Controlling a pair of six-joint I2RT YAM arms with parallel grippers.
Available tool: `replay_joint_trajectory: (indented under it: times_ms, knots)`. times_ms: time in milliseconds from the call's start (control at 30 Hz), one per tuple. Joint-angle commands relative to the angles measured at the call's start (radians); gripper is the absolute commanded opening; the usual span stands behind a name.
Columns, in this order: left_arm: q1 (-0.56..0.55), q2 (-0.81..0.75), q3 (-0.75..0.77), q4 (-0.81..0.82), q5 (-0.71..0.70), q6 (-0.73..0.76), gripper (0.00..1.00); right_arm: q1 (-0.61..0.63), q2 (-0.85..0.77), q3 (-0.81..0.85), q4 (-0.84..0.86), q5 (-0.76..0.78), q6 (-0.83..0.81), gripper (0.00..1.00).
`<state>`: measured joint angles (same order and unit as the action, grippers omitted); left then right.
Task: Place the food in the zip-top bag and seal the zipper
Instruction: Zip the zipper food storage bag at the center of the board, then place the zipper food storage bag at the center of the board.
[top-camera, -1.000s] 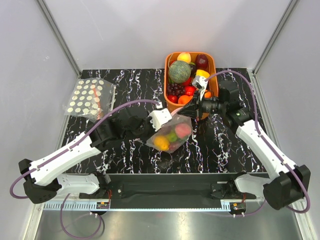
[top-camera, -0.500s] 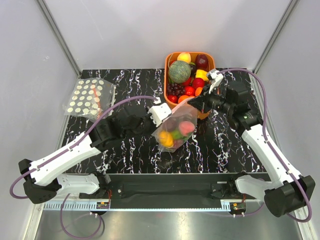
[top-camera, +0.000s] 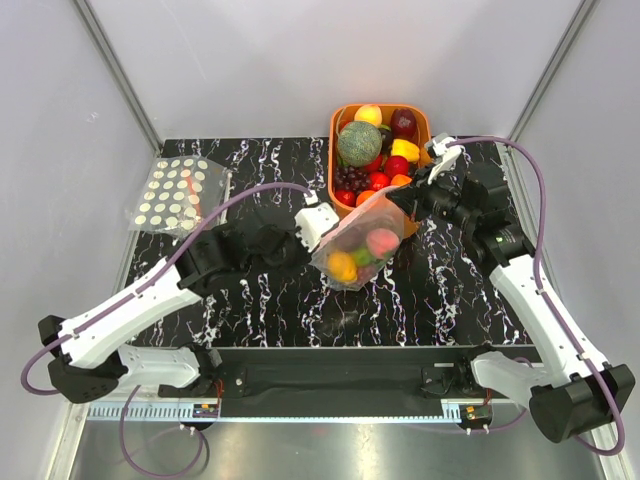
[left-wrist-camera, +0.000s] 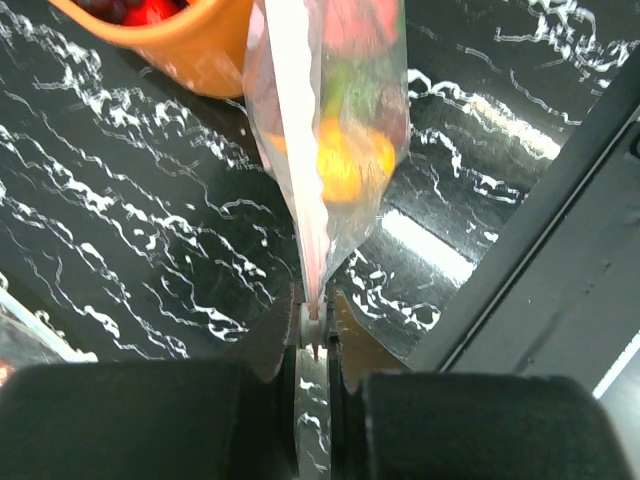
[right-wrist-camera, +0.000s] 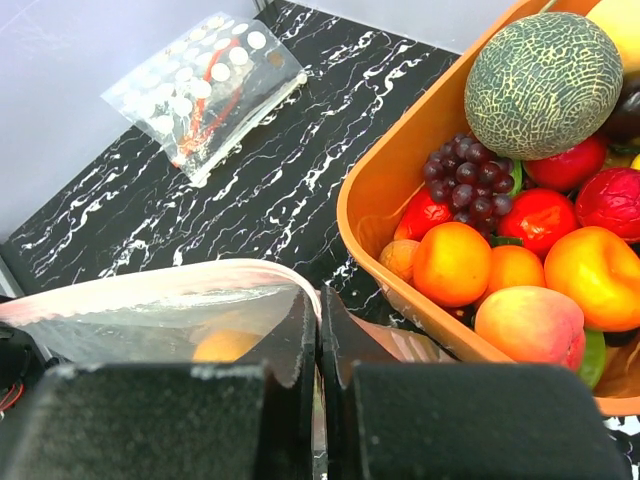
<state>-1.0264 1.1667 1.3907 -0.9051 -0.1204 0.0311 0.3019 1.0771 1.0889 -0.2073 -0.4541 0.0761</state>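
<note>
The zip-top bag hangs above the table between both grippers, with several pieces of food inside. It also shows in the left wrist view and the right wrist view. My left gripper is shut on the zipper at the bag's left end, as its wrist view shows. My right gripper is shut on the zipper at the right end; its jaws pinch the strip's corner.
An orange basket full of fruit stands at the back, just behind the bag; it also shows in the right wrist view. A second clear bag with cream dots lies at the back left.
The right gripper carried its end of the bag back and to the right, toward the basket. The right gripper moved farther right, stretching the mouth edge.
</note>
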Motion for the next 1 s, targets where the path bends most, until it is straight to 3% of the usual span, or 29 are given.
replay_joint_trajectory:
  times_ms: [0, 367, 467, 500, 567, 600, 667, 733, 933, 967]
  knots:
    - [-0.001, -0.012, 0.027, -0.223, 0.015, -0.028, 0.01, -0.063, -0.008, 0.04, 0.121, 0.149, -0.067, 0.0]
    - [0.048, 0.039, 0.099, -0.163, -0.281, -0.066, 0.06, -0.064, 0.07, 0.045, 0.24, -0.054, 0.065, 0.0]
    - [0.072, 0.042, 0.102, -0.106, -0.321, -0.068, 0.37, -0.064, 0.069, 0.061, 0.218, 0.03, 0.079, 0.03]
    - [0.078, 0.039, 0.1, -0.086, -0.332, -0.065, 0.58, -0.064, 0.063, 0.068, 0.18, 0.069, 0.088, 0.01]
    - [0.12, 0.03, 0.084, -0.042, -0.357, -0.06, 0.77, -0.063, 0.052, 0.081, 0.142, 0.229, 0.135, 0.0]
    - [0.136, 0.03, 0.082, -0.002, -0.366, -0.072, 0.97, -0.064, 0.053, 0.088, 0.099, 0.271, 0.16, 0.0]
    - [0.186, 0.034, 0.093, 0.027, -0.371, -0.091, 0.99, -0.064, 0.076, 0.123, 0.048, 0.319, 0.215, 0.25]
    - [0.209, 0.036, 0.103, 0.034, -0.374, -0.105, 0.99, -0.064, 0.144, 0.161, -0.047, 0.315, 0.221, 0.66]
    - [0.21, -0.048, 0.074, 0.077, -0.257, -0.14, 0.99, -0.064, 0.127, 0.209, -0.138, 0.387, 0.215, 0.99]
    - [0.21, -0.073, 0.07, 0.074, -0.245, -0.149, 0.99, -0.064, 0.109, 0.215, -0.142, 0.399, 0.211, 1.0]
